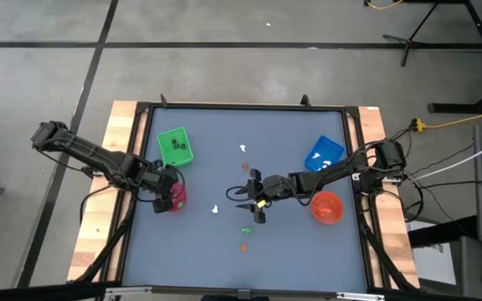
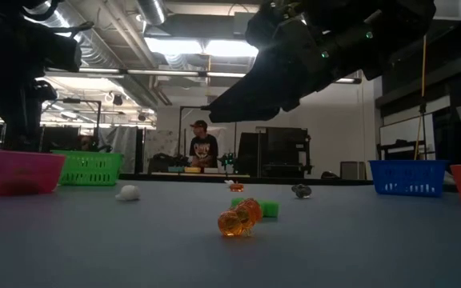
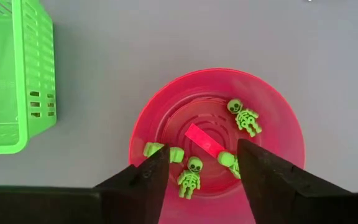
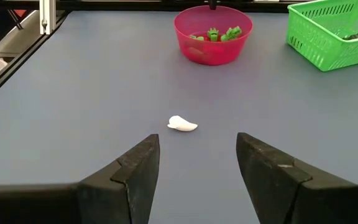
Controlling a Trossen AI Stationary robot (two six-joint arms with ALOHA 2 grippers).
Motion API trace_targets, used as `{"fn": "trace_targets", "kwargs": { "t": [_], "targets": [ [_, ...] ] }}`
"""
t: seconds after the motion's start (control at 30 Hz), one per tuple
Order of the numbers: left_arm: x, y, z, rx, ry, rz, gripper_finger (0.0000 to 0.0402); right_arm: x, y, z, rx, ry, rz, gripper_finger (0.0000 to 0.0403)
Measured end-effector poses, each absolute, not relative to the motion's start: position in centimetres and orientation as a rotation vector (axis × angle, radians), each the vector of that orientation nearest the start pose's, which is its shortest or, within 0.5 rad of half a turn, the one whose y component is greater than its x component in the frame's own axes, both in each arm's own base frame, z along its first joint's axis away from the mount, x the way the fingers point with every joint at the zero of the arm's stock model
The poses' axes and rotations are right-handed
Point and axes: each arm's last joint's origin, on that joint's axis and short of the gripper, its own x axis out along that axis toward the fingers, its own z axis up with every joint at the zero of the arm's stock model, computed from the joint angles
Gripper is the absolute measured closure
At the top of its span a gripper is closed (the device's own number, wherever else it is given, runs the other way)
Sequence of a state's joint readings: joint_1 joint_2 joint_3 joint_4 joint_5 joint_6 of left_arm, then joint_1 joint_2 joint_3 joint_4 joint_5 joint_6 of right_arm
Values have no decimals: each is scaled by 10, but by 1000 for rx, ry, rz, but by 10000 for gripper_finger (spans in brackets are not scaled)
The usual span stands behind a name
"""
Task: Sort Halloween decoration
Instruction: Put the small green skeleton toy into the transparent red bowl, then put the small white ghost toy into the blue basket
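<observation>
1. The right gripper (image 4: 194,165) was out over the middle of the table with its fingers spread apart and nothing between them, facing a small white figure (image 4: 183,124) lying flat on the mat.
2. The left gripper (image 3: 197,180) hung right above the pink bowl (image 3: 291,124), fingers apart too and empty (green skeleton figures (image 3: 244,115) already sat inside).
3. To do the pick well, I'd say the right arm needed to move forward and drop until the fingers straddled that white piece, then close low near the mat, since it's tiny and flat-ish and could easily squirt out.
4. The white figure lay ahead of the right claw, roughly centred between the fingers but clearly apart from them.
5. Other strays sat on the mat: an orange figure (image 2: 239,218) and a green one (image 2: 269,209) just beside it.
</observation>
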State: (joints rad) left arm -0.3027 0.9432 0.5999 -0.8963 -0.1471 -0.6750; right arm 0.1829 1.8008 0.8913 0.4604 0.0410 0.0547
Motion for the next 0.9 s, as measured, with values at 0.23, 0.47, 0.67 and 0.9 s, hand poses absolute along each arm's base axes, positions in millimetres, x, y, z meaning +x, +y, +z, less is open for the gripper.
{"fn": "trace_targets", "kwargs": {
  "t": [0.23,0.47,0.67,0.9],
  "targets": [
    [143,-40,201,-319,1172,267,214,359,65,162,4,450,127,189],
    [156,-44,207,-372,1032,215,213,359,65,162,4,450,127,189],
    [174,-47,221,-414,780,205,213,359,65,162,4,450,127,189],
    [197,-56,229,-445,587,149,213,359,65,162,4,449,127,189]
  ]
}}
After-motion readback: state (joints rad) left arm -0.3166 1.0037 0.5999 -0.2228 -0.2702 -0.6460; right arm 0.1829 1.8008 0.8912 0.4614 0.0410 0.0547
